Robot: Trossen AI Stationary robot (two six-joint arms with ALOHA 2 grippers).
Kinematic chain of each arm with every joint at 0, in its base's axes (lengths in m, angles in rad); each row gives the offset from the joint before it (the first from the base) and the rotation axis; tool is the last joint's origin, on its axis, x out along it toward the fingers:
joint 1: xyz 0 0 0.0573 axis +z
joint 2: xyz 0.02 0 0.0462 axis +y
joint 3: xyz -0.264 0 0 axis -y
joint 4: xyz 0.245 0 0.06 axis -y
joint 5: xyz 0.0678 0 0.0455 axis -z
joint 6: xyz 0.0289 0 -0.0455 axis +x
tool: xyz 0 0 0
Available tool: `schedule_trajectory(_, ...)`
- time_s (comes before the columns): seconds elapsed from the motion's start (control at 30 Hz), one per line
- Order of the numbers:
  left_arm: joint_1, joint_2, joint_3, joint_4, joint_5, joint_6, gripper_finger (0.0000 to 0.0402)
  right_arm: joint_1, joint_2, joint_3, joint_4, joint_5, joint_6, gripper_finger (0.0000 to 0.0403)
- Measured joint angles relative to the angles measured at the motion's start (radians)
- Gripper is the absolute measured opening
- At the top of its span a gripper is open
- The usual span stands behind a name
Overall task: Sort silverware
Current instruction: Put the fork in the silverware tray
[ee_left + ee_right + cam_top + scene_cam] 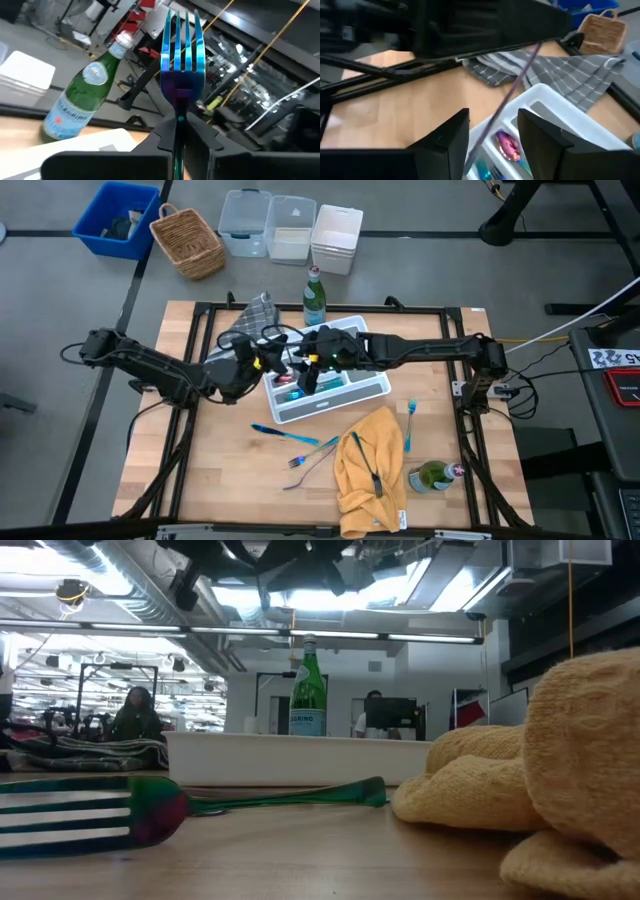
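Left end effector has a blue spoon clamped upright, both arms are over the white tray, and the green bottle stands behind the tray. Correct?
Not quite: the left end effector is shut on a blue fork, not a spoon; the left wrist view shows its tines. The rest holds: in the high view both arms are over the white tray, and the green bottle stands behind it.
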Motion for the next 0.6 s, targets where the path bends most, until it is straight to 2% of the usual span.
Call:
schedule_trajectory(0.23, 0.002, 0.000, 0.000, 0.037, 0.033, 0.014, 0.0017, 0.000, 0.023, 0.000, 0.025, 0.063, 0.000, 0.0170)
schedule_trajectory(0.43, 0.002, 0.000, 0.000, 0.037, 0.056, 0.011, 0.0017, 0.000, 0.040, 0.001, 0.031, 0.065, 0.000, 0.0168)
schedule_trajectory(0.6, 0.002, 0.000, 0.000, 0.038, 0.057, 0.038, 0.0017, 0.000, 0.043, 0.001, 0.030, 0.049, 0.000, 0.0122)
